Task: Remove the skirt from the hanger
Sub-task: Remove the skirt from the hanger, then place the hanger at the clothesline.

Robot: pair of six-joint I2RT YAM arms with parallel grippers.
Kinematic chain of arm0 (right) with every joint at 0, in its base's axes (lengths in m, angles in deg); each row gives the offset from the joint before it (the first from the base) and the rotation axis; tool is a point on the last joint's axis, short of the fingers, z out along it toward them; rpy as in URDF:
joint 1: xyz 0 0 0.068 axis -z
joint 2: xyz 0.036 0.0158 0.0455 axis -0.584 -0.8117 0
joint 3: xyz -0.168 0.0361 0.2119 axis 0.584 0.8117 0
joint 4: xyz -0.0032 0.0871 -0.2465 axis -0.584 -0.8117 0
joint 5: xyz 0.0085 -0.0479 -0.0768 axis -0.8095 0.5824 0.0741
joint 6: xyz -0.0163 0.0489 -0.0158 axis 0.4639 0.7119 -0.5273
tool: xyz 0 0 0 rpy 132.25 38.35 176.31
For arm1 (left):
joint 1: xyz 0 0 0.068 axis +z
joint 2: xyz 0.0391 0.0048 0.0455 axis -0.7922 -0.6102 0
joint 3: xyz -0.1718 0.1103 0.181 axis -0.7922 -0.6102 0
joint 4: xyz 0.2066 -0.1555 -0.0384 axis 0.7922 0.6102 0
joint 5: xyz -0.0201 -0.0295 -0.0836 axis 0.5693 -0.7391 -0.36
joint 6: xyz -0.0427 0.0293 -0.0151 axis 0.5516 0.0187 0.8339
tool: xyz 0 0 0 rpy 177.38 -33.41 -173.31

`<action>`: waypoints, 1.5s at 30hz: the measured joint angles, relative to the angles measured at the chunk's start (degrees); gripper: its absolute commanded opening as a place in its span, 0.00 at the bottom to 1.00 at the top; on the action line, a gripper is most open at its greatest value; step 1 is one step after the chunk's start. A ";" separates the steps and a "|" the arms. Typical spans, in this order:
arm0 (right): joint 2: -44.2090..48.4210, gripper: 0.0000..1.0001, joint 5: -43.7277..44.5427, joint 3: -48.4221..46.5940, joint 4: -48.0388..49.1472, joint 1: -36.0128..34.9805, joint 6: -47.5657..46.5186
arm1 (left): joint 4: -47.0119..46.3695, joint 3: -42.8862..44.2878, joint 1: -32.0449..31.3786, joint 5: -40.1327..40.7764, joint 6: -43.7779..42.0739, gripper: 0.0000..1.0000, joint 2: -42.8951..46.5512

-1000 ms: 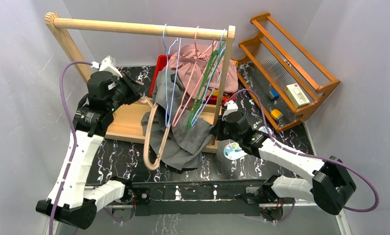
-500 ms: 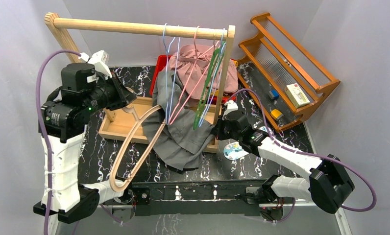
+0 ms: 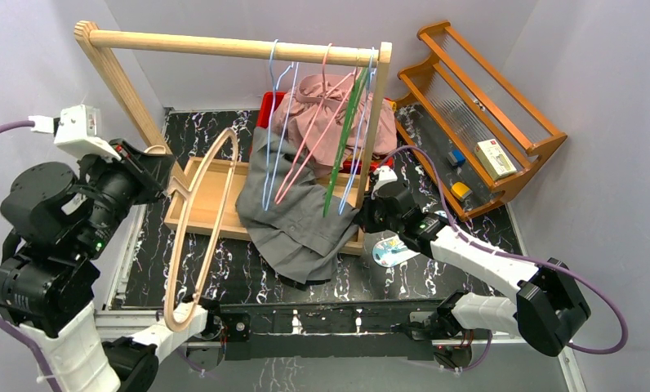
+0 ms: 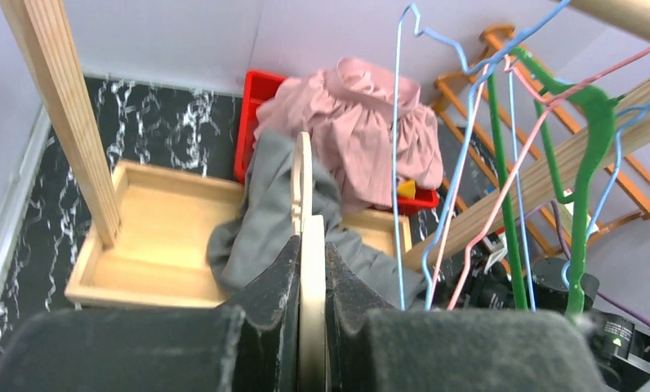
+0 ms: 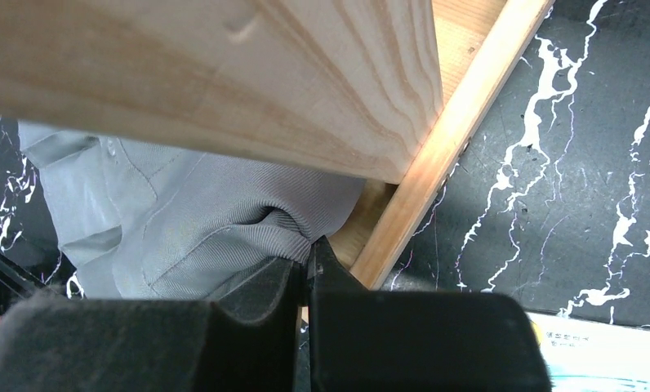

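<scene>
Left arm reared high at the left. Left gripper (image 4: pixel 311 251) clamped on wooden hanger (image 4: pixel 304 184), which is apart from the skirt.

Right arm stretched low. Right gripper (image 5: pixel 309 255) jaws almost together at a fold; pinching or not, cannot tell.

Gray skirt (image 3: pixel 301 224) lies crumpled over the tray (image 3: pixel 211 175) rim onto the table (image 3: pixel 232 273).

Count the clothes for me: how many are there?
2. A grey fabric skirt lies draped over the front edge of the shallow wooden tray; a crumpled pink ruffled garment sits behind it in the red plastic bin. Others may be hidden underneath.
</scene>
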 measured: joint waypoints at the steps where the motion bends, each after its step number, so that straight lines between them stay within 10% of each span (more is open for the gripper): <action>1: -0.07 0.11 -0.07 -0.13 -0.13 0.07 0.00 | -2.03 -1.11 0.00 0.04 -0.87 0.00 1.01; 6: -1.03 0.17 -0.61 -1.44 -0.85 0.42 -0.02 | -11.80 -4.24 -0.02 -0.72 -4.37 0.00 1.05; 12: -1.73 0.71 -1.77 -3.63 -3.85 0.59 -0.66 | -23.17 -3.45 -0.48 -2.12 -6.01 0.00 -6.01; 17: -0.87 0.93 -2.21 -5.88 -8.41 0.63 -2.19 | -27.96 -9.46 -0.50 -2.36 -5.46 0.00 -7.13; 30: 10.40 0.93 -13.60 -4.50 -4.61 -1.79 -3.98 | -39.08 -46.66 -0.59 -2.38 11.06 0.00 12.31; 45: -7.17 0.87 -7.17 -2.34 24.57 -17.42 29.49 | -51.49 -62.18 -0.59 -11.82 23.52 0.00 16.06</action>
